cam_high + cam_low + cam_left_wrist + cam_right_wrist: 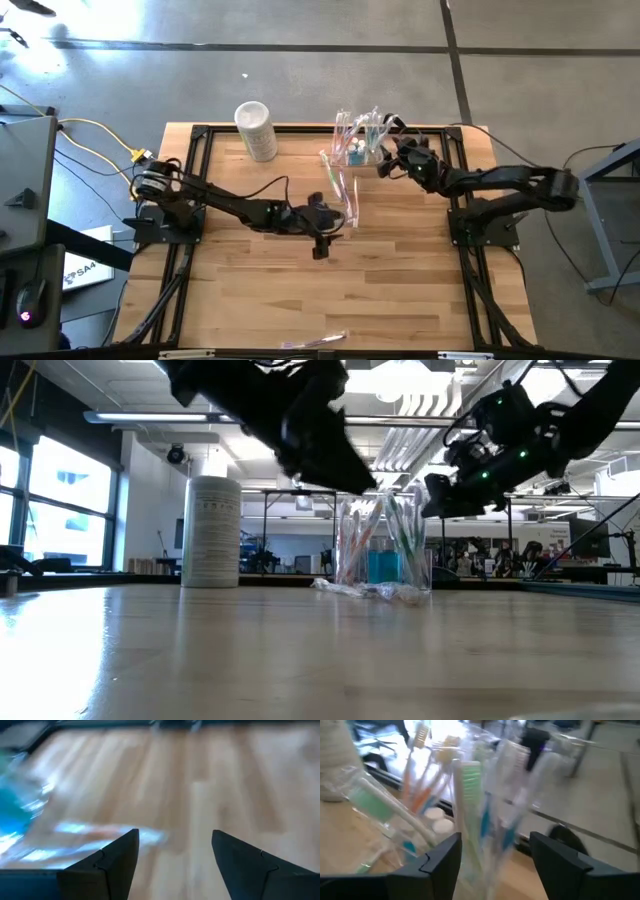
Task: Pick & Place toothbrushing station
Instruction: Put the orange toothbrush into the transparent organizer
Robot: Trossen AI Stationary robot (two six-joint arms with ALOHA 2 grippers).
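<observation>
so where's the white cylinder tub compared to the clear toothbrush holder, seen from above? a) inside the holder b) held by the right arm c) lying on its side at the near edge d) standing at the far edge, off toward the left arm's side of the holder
d: in the high view the white cylinder tub stands at the table's far edge, apart from the clear toothbrush holder and on the left arm's side of it, with no arm touching it.

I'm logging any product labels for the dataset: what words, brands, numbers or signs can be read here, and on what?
None can be read with certainty.
White cylindrical container: rows of grey print, too small and blurred to read.
White sheet on the floor beside the table: dark letters, possibly "SAA", not legible enough to confirm.
Toothbrushing station and its toothbrushes: no legible text.
</observation>
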